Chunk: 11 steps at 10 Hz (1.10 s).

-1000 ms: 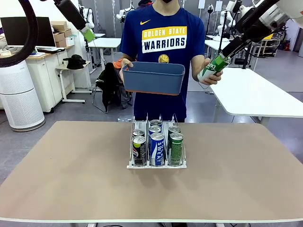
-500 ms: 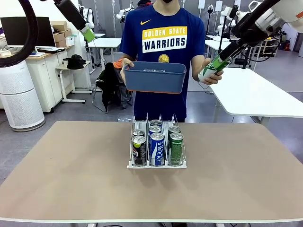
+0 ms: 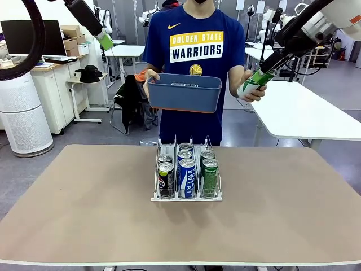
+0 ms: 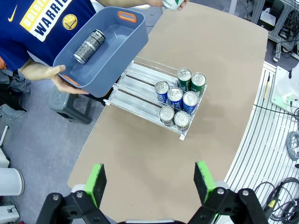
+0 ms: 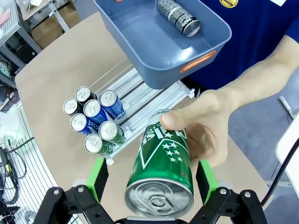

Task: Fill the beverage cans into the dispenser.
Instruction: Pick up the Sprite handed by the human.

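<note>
Right arm raised high on the far right. Right gripper point(image 5: 152, 178) jaws spread wide either side of a green can point(image 5: 163, 170), pads clear of it; the person's hand point(image 5: 208, 123) holds the can. Left gripper point(image 4: 149, 179) raised, wide open, empty. Dispenser point(image 4: 135, 81) mid-table with seven upright cans point(image 4: 180, 98). One black can point(image 4: 88, 46) lies in the person's bin point(image 3: 183, 96).
</note>
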Motion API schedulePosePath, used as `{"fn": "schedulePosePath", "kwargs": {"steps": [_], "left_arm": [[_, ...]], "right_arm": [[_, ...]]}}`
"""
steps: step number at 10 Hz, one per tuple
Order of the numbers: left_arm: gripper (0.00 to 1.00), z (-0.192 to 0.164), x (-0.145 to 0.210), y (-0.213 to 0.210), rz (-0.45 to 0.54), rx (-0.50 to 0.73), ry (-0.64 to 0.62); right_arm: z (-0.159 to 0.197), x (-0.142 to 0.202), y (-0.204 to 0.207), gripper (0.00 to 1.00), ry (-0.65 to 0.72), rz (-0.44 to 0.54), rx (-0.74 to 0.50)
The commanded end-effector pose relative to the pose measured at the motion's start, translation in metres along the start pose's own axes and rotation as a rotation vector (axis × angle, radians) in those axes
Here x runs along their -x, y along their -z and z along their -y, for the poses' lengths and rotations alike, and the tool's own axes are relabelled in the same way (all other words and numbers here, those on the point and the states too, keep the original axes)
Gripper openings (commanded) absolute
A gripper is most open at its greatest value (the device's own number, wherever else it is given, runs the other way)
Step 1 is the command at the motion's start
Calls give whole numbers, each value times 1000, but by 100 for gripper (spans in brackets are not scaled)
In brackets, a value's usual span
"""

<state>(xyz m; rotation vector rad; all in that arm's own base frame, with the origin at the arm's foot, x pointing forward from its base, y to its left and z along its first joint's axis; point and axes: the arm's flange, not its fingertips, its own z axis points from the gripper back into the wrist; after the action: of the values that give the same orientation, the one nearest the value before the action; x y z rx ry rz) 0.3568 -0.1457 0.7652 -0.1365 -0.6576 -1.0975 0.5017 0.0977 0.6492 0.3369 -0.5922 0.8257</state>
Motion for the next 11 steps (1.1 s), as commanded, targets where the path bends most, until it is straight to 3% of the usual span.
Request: {"fn": "schedulePosePath", "kwargs": {"steps": [1,8,9,10,11], "left_arm": [[100,0,2,-1,-5,6,2],[100,0,2,-1,-5,6,2],[100,0,2,-1,-5,6,2],[100,0,2,-1,-5,6,2],[100,0,2,-1,-5,6,2]], "right_arm": [[4,0,4,100,-8,28,5],[0,0,0,100,0,0,2],[0,2,0,41,-29,-5,45],[0,3,-1,41,-24,-16,46],[0,3,-1,0,-19,-16,43]]}}
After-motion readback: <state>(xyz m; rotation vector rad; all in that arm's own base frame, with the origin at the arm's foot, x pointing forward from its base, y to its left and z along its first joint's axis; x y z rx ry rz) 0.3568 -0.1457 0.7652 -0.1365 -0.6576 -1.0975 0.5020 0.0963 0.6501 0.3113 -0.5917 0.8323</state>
